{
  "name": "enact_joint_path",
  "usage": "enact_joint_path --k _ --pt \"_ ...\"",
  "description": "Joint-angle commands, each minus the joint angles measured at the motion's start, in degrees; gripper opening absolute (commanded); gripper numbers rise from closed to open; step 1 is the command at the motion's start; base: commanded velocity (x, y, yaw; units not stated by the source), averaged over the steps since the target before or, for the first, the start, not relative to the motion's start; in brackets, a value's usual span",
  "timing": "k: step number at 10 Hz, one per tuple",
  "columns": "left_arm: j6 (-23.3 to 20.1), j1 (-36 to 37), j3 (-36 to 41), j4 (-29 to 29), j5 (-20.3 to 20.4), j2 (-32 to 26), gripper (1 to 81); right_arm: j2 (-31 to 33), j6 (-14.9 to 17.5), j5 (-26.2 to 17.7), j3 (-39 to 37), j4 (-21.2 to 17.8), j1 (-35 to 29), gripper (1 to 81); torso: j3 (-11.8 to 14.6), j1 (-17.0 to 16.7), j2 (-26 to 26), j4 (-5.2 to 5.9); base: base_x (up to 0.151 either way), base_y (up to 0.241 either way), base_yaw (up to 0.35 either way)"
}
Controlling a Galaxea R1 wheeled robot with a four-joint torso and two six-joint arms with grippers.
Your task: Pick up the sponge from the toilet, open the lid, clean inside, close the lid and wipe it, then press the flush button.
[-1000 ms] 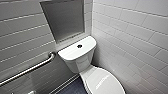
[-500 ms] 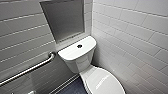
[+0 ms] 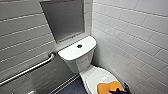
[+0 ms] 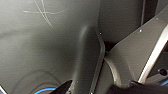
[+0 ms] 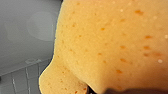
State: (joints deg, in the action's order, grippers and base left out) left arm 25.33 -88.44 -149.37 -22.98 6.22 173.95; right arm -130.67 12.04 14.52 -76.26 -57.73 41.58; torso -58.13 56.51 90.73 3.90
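**Sponge above the closed lid, right gripper pinching its edge**

The toilet (image 3: pixel 77 58) stands in a corner of white-tiled walls (image 3: pixel 130 37). Its tank backs onto the far wall, below a recessed grey niche (image 3: pixel 63 21). The flush button (image 3: pixel 79 46) sits in the middle of the tank top with nothing on it. The lid (image 3: pixel 96 75) is down over the bowl.

The sponge (image 3: pixel 108 87), bright orange, is held above the near part of the lid. The right gripper (image 3: pixel 121 89) comes in from the near right and meets the sponge's near-right edge. It looks pinched on the sponge, though its dark tips are hard to make out. In the right wrist view the sponge looms very close, showing its pored surface and one rounded lobe, with a pale surface and tiles behind it.

A steel grab bar (image 3: pixel 27 70) runs along the left wall, well apart from the toilet. Dark floor (image 3: pixel 71 87) shows to the left of the bowl.
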Motion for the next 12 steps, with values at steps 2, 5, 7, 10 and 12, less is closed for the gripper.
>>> enact_joint_path --k 2,5,7,10,12 --pt "-0.37 -0.82 0.66 0.04 -4.37 0.09 81.1 -16.11 0.88 -15.98 -23.35 -1.15 -14.71 1.0 0.0 0.0 0.0 0.0 0.0 0.0 0.0" --pt "-0.28 -0.81 0.66 0.13 -4.37 0.09 81.1 -22.97 0.88 -23.1 -34.86 -1.15 -17.62 1.0 -0.02 0.0 0.0 0.0 0.0 0.0 0.0" --pt "-0.28 -0.82 0.66 0.13 -4.37 0.09 81.1 -28.09 0.88 -30.87 -44.66 0.25 -17.63 1.0 -0.02 0.0 0.0 0.0 0.0 0.0 0.0" --pt "-0.29 -0.81 0.66 0.04 -4.37 0.26 81.1 -34.23 0.88 -36.05 -53.61 2.44 -17.28 1.0 -0.02 0.0 0.0 0.0 0.0 0.0 0.0" --pt "-0.29 -0.73 0.66 0.04 -4.37 0.35 81.1 -37.04 0.79 -38.85 -57.31 3.41 -17.27 1.0 -0.04 0.0 0.0 0.0 0.0 0.0 0.0"
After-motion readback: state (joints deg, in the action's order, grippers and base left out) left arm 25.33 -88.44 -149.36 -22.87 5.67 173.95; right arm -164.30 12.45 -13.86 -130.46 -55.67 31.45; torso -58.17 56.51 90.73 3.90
